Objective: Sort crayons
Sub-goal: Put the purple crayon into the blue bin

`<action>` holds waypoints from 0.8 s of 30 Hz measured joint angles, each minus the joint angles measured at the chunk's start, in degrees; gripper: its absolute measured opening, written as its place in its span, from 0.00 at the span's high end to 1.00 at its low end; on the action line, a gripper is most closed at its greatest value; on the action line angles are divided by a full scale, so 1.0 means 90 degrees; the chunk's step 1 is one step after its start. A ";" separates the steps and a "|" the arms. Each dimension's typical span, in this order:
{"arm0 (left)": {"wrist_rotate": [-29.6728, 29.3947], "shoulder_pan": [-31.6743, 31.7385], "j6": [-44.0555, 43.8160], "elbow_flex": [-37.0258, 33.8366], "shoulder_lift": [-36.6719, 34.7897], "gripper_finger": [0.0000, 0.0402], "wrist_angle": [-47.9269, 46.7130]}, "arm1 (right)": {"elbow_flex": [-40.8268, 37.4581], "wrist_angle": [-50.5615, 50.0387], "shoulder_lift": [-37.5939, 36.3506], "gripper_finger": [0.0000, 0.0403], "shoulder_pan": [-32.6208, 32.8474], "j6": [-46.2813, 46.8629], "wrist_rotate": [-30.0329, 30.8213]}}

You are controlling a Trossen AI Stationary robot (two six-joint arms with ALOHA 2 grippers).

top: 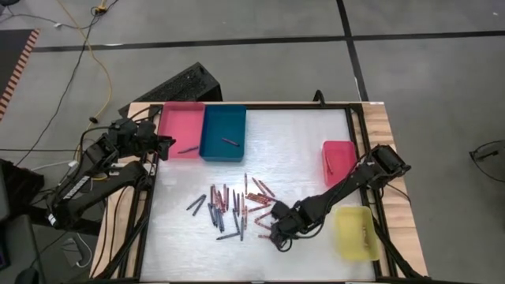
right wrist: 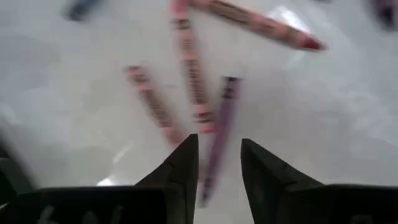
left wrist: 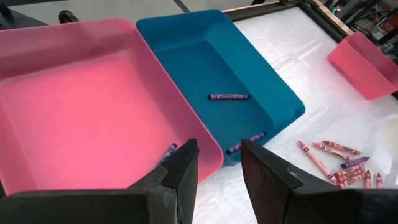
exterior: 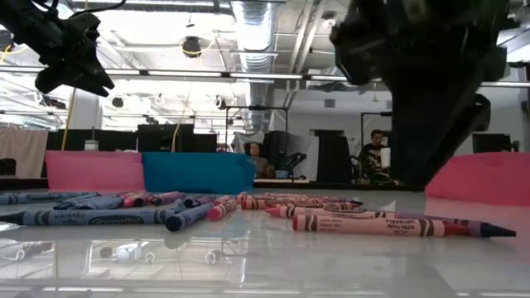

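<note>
Table (top: 316, 134): landmark. Pink tray (top: 181, 130) and blue tray (top: 223, 132) sit at its far edge, one crayon in the pink, two in the blue. Left gripper (left wrist: 217, 163), jaws parted and empty, hangs above the pink tray. Right gripper (right wrist: 219, 163), jaws parted, hovers over the crayons (top: 237, 207) scattered mid-table.

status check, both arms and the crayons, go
Left gripper open, empty, above the pink tray. Right gripper open, low over the crayons, a purple crayon between its fingers. One crayon in the pink tray, two in the blue tray. Nothing blocking.
</note>
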 joint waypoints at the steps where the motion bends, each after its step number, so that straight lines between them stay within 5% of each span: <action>1: 0.0000 0.0000 0.0000 0.0000 0.0000 0.73 0.0000 | 0.0002 0.0044 -0.0002 0.69 0.0000 -0.0009 -0.0018; 12: -0.0003 0.0002 0.0020 0.0000 0.0000 0.73 0.0002 | 0.0005 0.0111 -0.0007 0.51 -0.0023 -0.0544 -0.0064; 24: -0.0015 0.0000 0.0029 0.0000 0.0000 0.73 0.0002 | 0.0007 0.0125 0.0076 0.52 0.0024 -0.1161 -0.0063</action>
